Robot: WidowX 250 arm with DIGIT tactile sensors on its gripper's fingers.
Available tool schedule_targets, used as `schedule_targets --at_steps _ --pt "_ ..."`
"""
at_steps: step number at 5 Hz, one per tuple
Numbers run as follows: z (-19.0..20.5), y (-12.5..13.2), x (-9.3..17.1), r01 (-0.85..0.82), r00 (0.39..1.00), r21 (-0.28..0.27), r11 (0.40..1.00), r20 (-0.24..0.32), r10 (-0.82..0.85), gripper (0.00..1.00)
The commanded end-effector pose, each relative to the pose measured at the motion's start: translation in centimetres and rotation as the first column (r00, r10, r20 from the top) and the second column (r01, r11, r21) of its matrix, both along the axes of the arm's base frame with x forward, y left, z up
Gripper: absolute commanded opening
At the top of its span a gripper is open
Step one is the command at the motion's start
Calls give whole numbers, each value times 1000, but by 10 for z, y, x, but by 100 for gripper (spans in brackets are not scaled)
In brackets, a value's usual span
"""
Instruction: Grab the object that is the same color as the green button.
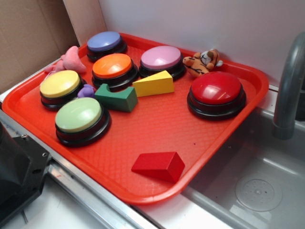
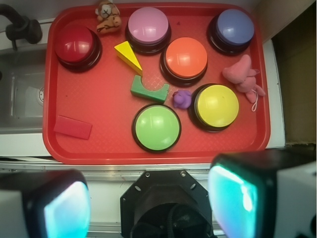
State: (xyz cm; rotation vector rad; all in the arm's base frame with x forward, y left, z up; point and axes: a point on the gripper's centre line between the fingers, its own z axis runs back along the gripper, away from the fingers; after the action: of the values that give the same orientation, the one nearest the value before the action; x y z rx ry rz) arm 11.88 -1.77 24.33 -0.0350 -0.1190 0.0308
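Note:
The object, a dark green block (image 1: 116, 98) (image 2: 148, 89) with a curved notch in its top, lies on the red tray (image 1: 157, 126) (image 2: 109, 126) between the orange button and the green button (image 1: 80, 117) (image 2: 156, 127). The green button sits near the tray's front-left edge. In the wrist view my gripper (image 2: 148, 203) hangs high over the robot base, short of the tray's near rim. Its teal pads (image 2: 67, 210) stand far apart and open, with nothing between them. The exterior view does not show the gripper.
Yellow (image 2: 217, 105), orange (image 2: 185, 58), purple (image 2: 233, 27), pink (image 2: 148, 26) and red (image 2: 77, 44) buttons share the tray with a yellow wedge (image 2: 129, 55), a red wedge block (image 2: 73, 127), a small purple toy (image 2: 182, 98), and pink (image 2: 242, 75) and tiger (image 2: 108, 17) plushes. A sink with faucet (image 1: 288, 86) adjoins.

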Motion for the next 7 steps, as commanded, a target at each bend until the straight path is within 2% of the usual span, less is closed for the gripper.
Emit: schedule_targets --at_steps 1,2,3,5,6,7 --pt "0 0 0 0 1000 0 1000 0 0 100" --pt "-18 4 16 77 997 13 997 10 -78 100" --pt "-47 7 37 170 984 15 985 52 -170 100" --pt "-99 9 69 138 990 64 988 10 -139 100" --pt "-131 3 89 188 982 84 979 13 -190 100" --pt "-157 -2 100 219 976 60 974 -10 -218 100"
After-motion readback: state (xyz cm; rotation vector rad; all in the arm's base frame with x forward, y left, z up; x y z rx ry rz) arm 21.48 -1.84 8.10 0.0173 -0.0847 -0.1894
